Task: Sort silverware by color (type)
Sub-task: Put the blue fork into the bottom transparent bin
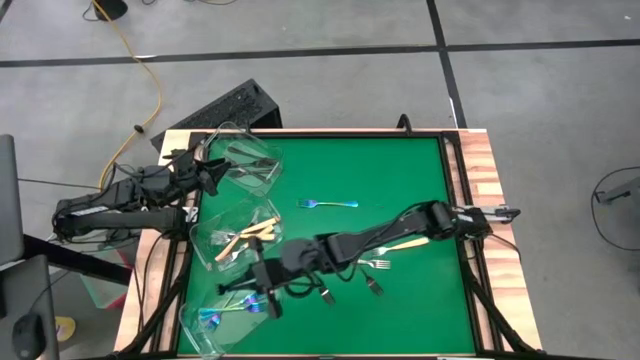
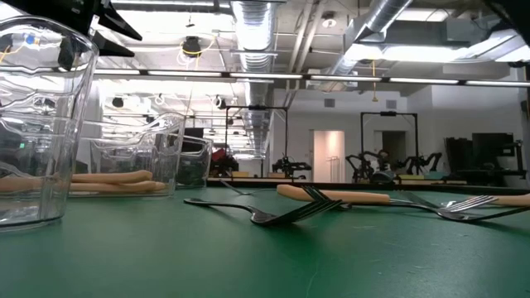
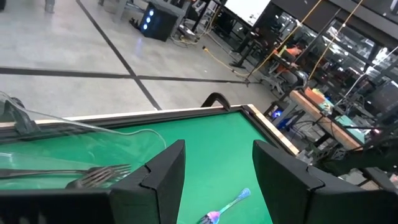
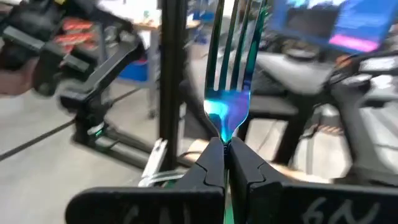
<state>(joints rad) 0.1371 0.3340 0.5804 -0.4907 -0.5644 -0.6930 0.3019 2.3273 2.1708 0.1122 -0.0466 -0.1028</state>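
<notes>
Reaching across the green worktop (image 1: pixel 400 170), right gripper (image 1: pixel 262 290) hangs above the near-left tub (image 1: pixel 205 325) of iridescent forks, jaws pinched on a blue-purple fork (image 4: pixel 228 74), long axis running straight out past the fingertips. Left gripper (image 3: pixel 214 180) waits at the far-left tub (image 1: pixel 250 160), jaws part open, empty. Another blue fork (image 1: pixel 328 204) lies mid-worktop.

No text, label, brand or number can be read anywhere except on the right gripper's fingers

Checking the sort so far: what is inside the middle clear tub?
The middle tub holds cream-handled forks, lying crossed, handles toward the mat. Their exact count is unclear, since they overlap and the tub wall glares.
</notes>
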